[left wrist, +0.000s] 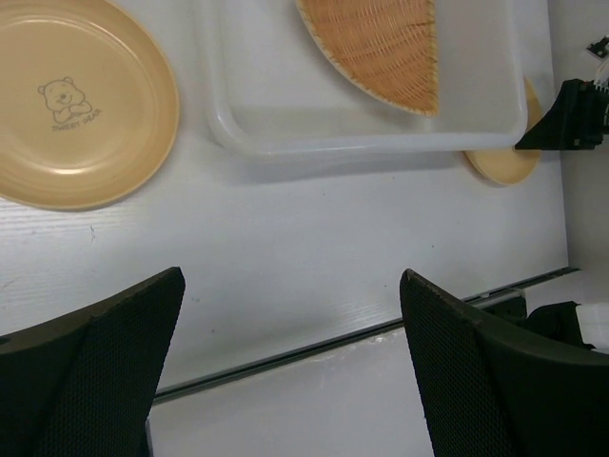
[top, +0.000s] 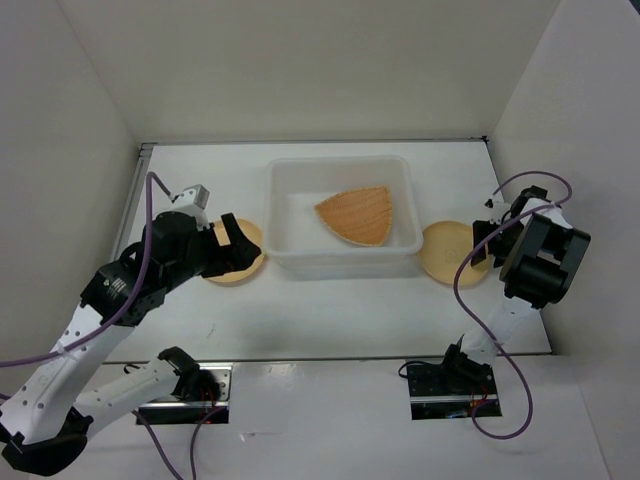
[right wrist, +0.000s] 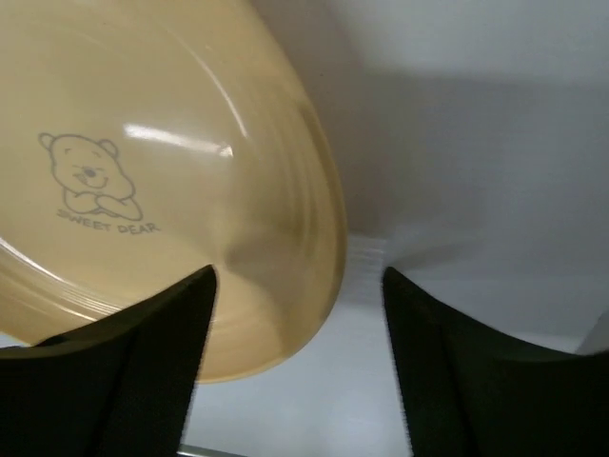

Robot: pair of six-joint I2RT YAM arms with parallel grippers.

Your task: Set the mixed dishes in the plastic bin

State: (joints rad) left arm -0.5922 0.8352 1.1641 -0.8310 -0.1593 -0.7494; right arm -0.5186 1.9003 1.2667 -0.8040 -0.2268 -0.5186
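Observation:
The plastic bin (top: 340,258) stands mid-table with the tan woven plate (top: 357,215) lying inside it. One yellow plate (top: 246,262) lies left of the bin, and my left gripper (top: 232,250) hovers over it, open and empty. In the left wrist view this plate (left wrist: 81,100) is at the upper left, beside the bin (left wrist: 362,143) and the woven plate (left wrist: 381,48). The other yellow plate (top: 445,253) lies right of the bin. My right gripper (right wrist: 295,352) is open and straddles the rim of that plate (right wrist: 143,162), one finger over the plate, one outside it.
White walls close in the table on the left, back and right. A dark groove (left wrist: 333,343) marks the table's near edge. The right arm's purple cable (top: 470,300) loops near its base. The right plate (left wrist: 500,164) peeks out behind the bin's corner.

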